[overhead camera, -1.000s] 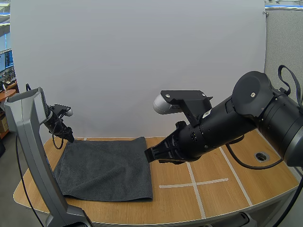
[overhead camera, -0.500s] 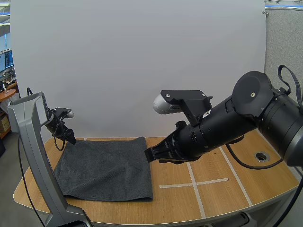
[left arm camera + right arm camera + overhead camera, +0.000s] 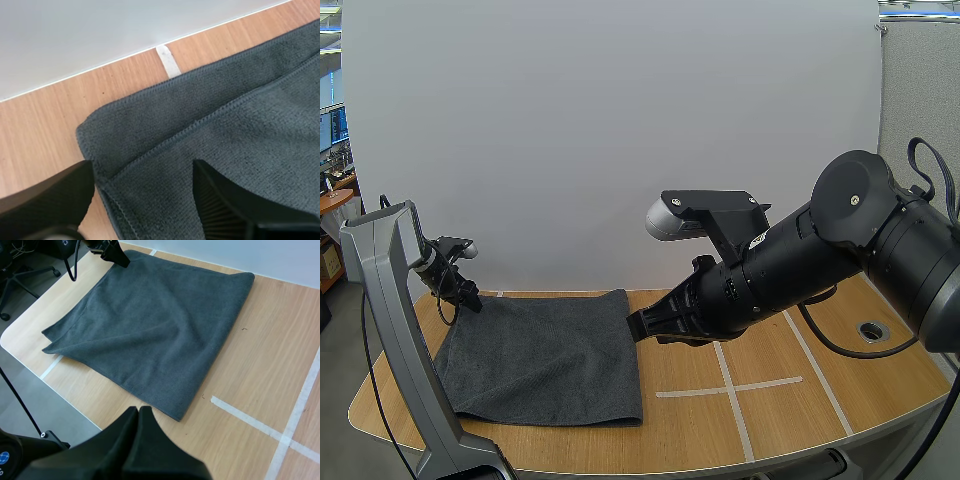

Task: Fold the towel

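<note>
Towel lies flat on the left half of the counter, already doubled: at the far-left corner the top layer's hem sits a little back from the lower layer's edge. It looks roughly square as it lies, so I can't call a long axis. My left hand is right at that far-left corner, spread wide, with the corner between the two fingers and not pinched yet. My right hand is closed on nothing, the fingers together as one wedge, hanging over bare counter just off the towel's right edge, toward its far-right corner. The left is the nearer one, and the towel runs away from it to the right and toward me, so I judge the next fold starts from that corner grab, provided both layers get caught. Versus a second ago, my left hand has dropped slightly toward the corner and its arm has shifted a bit right; the right arm and the towel have not moved.
</note>
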Robot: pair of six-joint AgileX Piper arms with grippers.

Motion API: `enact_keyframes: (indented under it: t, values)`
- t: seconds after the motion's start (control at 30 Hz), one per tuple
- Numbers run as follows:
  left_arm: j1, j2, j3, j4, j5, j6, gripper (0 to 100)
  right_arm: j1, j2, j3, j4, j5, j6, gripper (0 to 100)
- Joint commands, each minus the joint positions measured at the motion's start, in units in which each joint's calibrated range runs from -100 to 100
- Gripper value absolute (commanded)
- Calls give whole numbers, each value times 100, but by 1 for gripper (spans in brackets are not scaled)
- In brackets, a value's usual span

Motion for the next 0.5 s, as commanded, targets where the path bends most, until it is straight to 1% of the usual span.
enact_keyframes:
  t: [0.0, 0.1, 0.47]
  values:
    - [-20, 1, -46, -133, -60, 59, 90, -23, -21, -2, 17, 0, -53, 0]
    - [-26, 10, -46, -159, 13, 59, 90, -23, -21, -2, 17, 0, -53, 0]
    - [-130, 25, -46, -174, 225, 59, 90, -23, -21, -2, 17, 0, -53, 0]
